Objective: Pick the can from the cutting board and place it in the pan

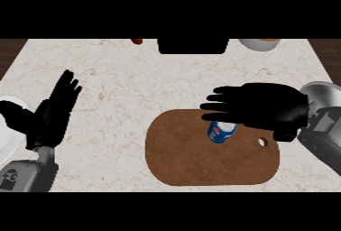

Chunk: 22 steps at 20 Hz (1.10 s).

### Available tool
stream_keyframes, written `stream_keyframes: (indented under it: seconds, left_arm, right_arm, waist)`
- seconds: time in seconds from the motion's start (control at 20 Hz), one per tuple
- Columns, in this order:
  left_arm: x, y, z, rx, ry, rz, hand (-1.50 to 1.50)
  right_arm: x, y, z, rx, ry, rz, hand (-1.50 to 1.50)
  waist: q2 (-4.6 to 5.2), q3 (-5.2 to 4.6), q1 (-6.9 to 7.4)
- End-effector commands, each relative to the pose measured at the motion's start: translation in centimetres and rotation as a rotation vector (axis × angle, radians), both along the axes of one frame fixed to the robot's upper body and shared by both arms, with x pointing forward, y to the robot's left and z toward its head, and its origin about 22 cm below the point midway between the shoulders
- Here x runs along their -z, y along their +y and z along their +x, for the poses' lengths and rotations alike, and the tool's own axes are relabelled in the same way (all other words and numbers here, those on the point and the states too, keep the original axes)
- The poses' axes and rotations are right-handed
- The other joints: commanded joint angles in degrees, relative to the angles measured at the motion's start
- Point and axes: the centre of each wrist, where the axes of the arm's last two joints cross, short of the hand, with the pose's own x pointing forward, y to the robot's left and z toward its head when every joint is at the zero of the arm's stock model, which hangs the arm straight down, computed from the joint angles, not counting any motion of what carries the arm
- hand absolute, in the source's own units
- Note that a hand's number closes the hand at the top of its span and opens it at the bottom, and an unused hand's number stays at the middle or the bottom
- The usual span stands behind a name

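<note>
A blue can (221, 131) stands on the brown cutting board (200, 162) near its upper middle. My right hand (266, 108) hovers just above and beyond the can, fingers stretched out leftward and relaxed, covering the can's top edge without curling round it. The grey pan (324, 92) shows partly at the right edge, mostly hidden behind my right forearm. My left hand (50, 115) rests open at the left, fingers pointing up.
A white plate (8, 135) lies at the left edge under my left hand. At the counter's back stand a black object (193, 46), a white bowl (260, 43) and a small red thing (137, 41). The board has a hole (262, 142) near its right side.
</note>
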Motion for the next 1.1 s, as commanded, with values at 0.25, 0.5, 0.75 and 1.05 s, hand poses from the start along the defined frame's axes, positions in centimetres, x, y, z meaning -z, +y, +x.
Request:
stream_keyframes:
  seconds: [0.25,0.5,0.75,1.05]
  left_arm:
    - [-0.4,0.1,0.2,0.005,-0.012,0.000,0.00]
    - [0.9,0.3,-1.8,0.013,-0.004,-0.002,0.00]
    - [0.0,-0.9,0.9,0.007,0.010,0.001,0.00]
    - [-0.5,0.6,-0.4,0.026,-0.018,0.027,0.00]
  right_arm:
    - [2.3,3.1,-1.3,0.058,-0.032,-0.083,-1.50]
    - [4.2,1.4,0.5,0.065,0.005,-0.071,-1.50]
    - [6.9,3.6,1.1,0.045,0.018,-0.108,-1.50]
    - [6.4,3.7,2.8,0.049,0.030,-0.100,-1.50]
  waist:
    - [0.06,0.01,0.22]
    - [0.11,0.02,0.43]
    - [0.21,0.02,0.25]
    - [0.17,0.02,0.59]
